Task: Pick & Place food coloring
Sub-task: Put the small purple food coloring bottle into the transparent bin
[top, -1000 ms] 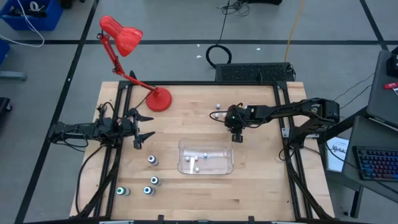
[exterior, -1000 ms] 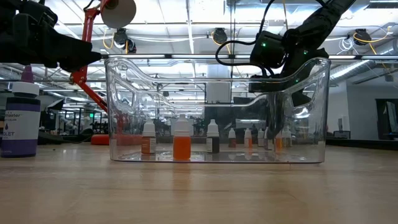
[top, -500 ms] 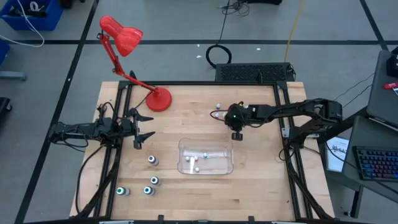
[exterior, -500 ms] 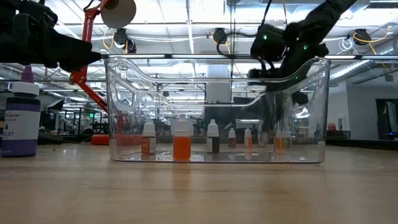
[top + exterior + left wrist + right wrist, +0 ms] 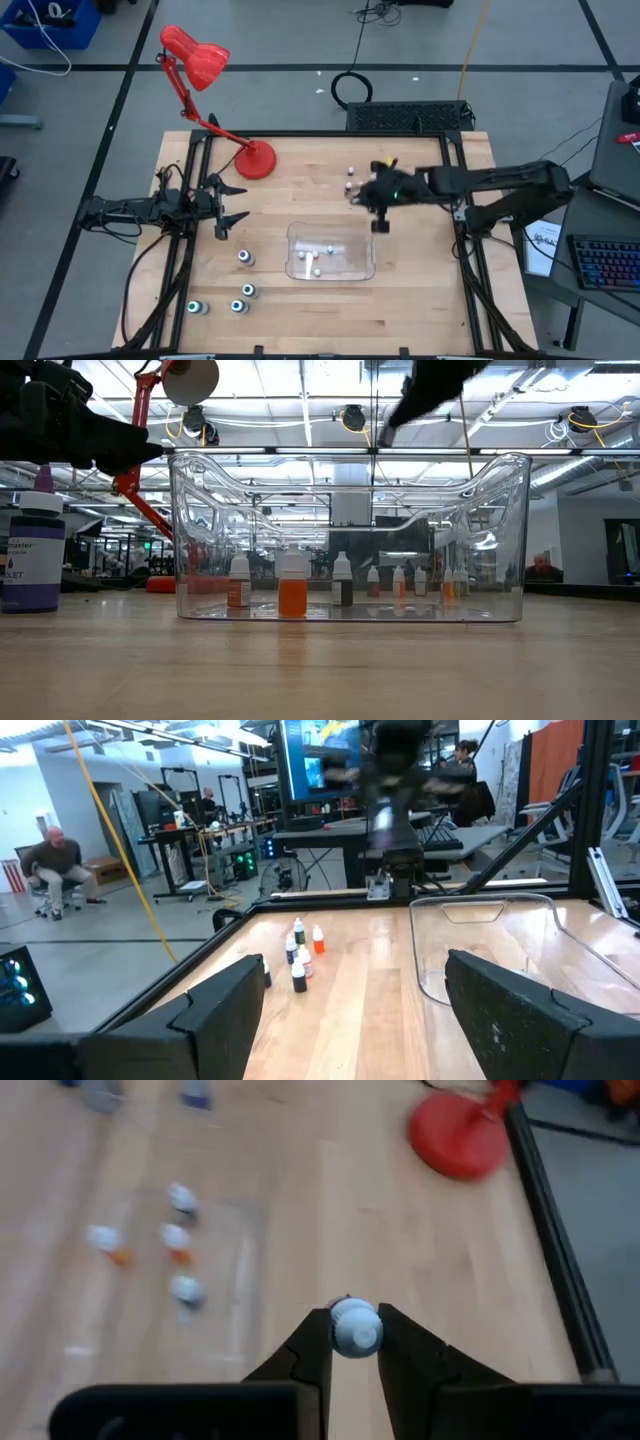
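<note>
Jaws on the left gripper (image 5: 222, 212) stand well apart with nothing between them; that arm waits at the left edge of the wooden table (image 5: 420, 290), beside the base of the red desk lamp (image 5: 256, 160). Four larger teal-topped food coloring bottles (image 5: 246, 258) stand in front of it, near the table's front left. At the middle sits the clear plastic tray (image 5: 366, 268) with four small food coloring bottles in the tray (image 5: 315, 256), one of them orange in the low view. Beyond the tray a few more tiny bottles (image 5: 350, 178) stand on the wood. The right gripper (image 5: 354, 1342), just beyond the tray's right end, has its jaws closed on one small white-capped bottle (image 5: 355, 1327), held clear above the table.
</note>
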Robot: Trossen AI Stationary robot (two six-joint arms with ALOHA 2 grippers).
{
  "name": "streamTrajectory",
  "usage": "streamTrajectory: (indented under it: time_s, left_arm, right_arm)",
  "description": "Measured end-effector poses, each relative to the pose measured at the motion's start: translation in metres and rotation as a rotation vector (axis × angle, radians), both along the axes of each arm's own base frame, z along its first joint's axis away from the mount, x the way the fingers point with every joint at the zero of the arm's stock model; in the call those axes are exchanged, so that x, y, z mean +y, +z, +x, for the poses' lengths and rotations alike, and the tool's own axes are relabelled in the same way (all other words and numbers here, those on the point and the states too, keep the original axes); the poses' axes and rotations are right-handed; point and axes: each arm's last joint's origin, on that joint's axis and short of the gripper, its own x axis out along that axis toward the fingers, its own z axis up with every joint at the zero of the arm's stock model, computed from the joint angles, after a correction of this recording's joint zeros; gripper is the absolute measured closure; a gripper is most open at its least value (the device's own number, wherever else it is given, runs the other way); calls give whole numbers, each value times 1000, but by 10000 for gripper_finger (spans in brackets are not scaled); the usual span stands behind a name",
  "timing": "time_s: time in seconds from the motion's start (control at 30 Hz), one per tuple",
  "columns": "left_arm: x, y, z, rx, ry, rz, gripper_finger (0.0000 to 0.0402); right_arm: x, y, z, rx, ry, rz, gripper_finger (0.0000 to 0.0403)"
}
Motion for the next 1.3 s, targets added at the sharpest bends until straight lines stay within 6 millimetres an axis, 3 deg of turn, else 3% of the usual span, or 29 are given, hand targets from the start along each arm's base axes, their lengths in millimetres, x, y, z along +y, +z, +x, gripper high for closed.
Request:
streamTrajectory:
  time_s: [0.1,0.23,0.37,0.5,0.63,0.8,1.3]
  left_arm:
    - [0,0,0,0,0,0,96]
    - [0,0,0,0,0,0,96]
    - [0,0,0,0,0,0,96]
    - [0,0,0,0,0,0,96]
    - [0,0,0,0,0,0,96]
    - [0,0,0,0,0,0,96]
    - [0,0,0,0,0,0,96]
  right_arm:
    - [31,8,18,26,74,-15,355]
    - [70,1,47,68,168,-10,355]
    - [99,-25,73,125,245,-31,355]
    - [114,-59,92,180,320,22,355]
    - [116,-89,105,249,343,36,355]
    - [108,-110,112,317,343,33,355]
    - [88,-125,116,382,349,63,355]
